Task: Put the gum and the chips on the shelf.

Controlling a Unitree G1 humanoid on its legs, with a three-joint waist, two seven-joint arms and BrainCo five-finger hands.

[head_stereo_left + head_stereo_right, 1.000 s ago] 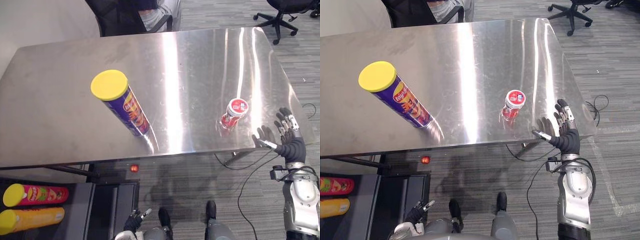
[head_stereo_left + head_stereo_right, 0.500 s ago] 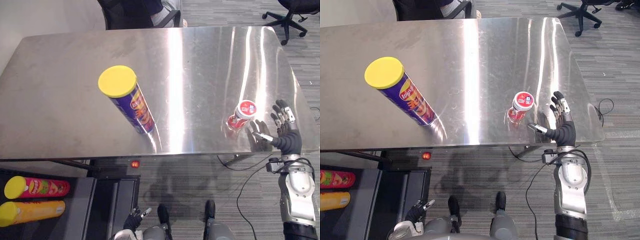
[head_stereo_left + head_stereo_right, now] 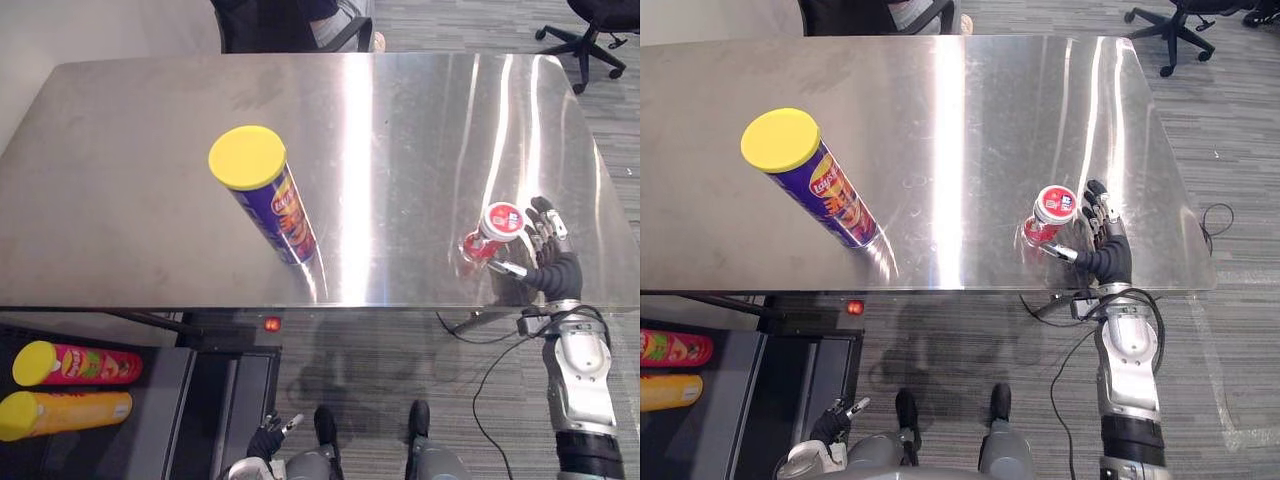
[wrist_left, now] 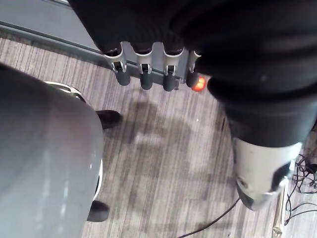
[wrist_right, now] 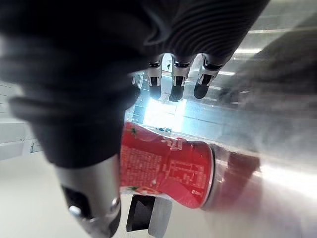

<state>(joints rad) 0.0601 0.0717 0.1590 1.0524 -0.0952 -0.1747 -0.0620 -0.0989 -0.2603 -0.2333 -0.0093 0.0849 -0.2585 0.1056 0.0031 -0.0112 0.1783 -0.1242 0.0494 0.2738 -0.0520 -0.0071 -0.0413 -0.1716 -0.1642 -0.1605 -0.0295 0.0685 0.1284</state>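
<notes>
Spreading across most of the scene, the steel table (image 3: 120,200) is carrying both task items. The purple chips can (image 3: 275,205) with its yellow lid is standing upright left of centre, well apart from the right hand (image 3: 552,272), which is reaching over the near right edge. Its fingers (image 3: 543,222) are stretching out straight just right of the red gum tub (image 3: 490,232), and the thumb (image 3: 508,268) is pointing left along its near side, so the gum tub is sitting in the open gap; I cannot tell whether anything is touching it. The left hand (image 3: 832,420) is hanging low below the near edge, fingers relaxed and holding nothing. A second ago the right hand was hovering at the near right corner, apart from the gum tub; now it is flanking it, while both items are keeping their places.
</notes>
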